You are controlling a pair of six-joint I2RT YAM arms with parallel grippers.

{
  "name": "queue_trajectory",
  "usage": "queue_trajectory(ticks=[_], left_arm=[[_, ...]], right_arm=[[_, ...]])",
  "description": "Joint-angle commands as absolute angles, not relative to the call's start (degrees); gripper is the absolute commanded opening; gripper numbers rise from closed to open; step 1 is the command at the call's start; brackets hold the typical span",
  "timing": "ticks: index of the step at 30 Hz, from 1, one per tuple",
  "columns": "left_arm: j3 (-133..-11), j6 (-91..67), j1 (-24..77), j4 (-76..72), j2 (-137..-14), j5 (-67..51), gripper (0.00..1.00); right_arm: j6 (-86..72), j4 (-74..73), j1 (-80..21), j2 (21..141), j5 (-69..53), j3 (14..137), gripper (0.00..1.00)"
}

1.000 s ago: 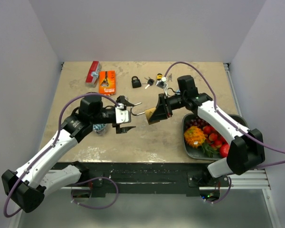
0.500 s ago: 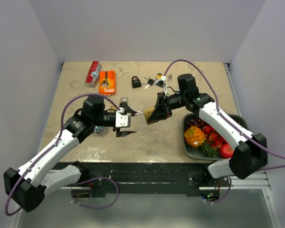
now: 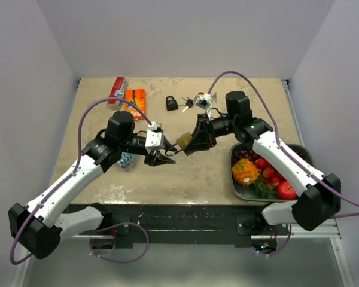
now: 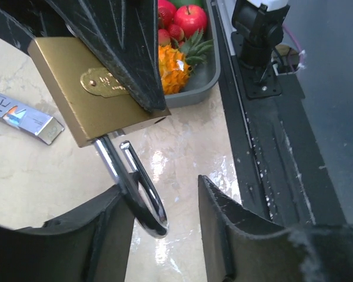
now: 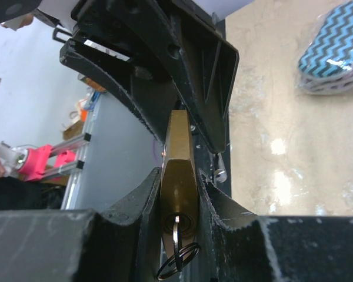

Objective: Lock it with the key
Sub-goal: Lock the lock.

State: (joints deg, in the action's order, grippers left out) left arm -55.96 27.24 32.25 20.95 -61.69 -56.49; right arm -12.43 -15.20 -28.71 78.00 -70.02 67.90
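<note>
Padlock (image 4: 100,88), brass, likely heavy, rigid and slick, is held above mid tabletop (image 3: 185,173), body clamped in right gripper (image 5: 179,176), key (image 5: 175,235) in base; left gripper (image 4: 165,200) straddles open shackle (image 4: 142,188), 1 finger touching, not yet clenched, best pinched at its bend.

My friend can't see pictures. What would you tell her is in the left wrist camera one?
A brass padlock, pinched from above by the right claw, hangs over the table with its silver shackle dipping between the open fingers of the left claw. Behind it sits a grey tray of fruit.
</note>
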Motion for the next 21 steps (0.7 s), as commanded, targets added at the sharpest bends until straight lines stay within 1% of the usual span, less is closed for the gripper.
queue_trajectory(ticks=[1, 3, 5, 8, 11, 12, 20, 21], left_arm=[[-56.5, 20.6, 32.3, 18.7, -60.1, -58.5, 0.53], [-55.6, 17.4, 31.9, 17.3, -59.6, -56.8, 0.61], [-53.9, 14.9, 31.8, 14.6, -59.1, -54.8, 0.63], [-52.1, 9.7, 31.5, 10.5, -58.8, -54.2, 0.64], [-51.7, 5.4, 31.6, 7.0, -59.1, -55.6, 0.61], [-51.7, 3.4, 31.6, 5.6, -59.3, -56.1, 0.55], [-52.7, -1.5, 31.6, 1.7, -61.2, -59.3, 0.36], [-52.8, -2.1, 31.6, 1.2, -61.3, -59.3, 0.31]], right_arm=[[-11.1, -7.4, -28.6, 74.1, -68.9, 72.2, 0.0], [-11.0, -7.1, -28.5, 73.7, -68.6, 72.2, 0.0], [-11.1, -7.0, -28.6, 73.4, -68.6, 72.1, 0.0], [-11.2, -6.8, -28.7, 73.1, -68.4, 71.6, 0.0], [-11.5, -6.1, -28.7, 72.7, -67.9, 71.1, 0.0], [-11.8, -5.7, -28.9, 72.4, -67.9, 70.8, 0.0], [-11.5, -4.7, -29.3, 71.3, -66.7, 69.5, 0.0], [-11.4, -4.8, -29.3, 71.2, -66.5, 69.4, 0.0]])
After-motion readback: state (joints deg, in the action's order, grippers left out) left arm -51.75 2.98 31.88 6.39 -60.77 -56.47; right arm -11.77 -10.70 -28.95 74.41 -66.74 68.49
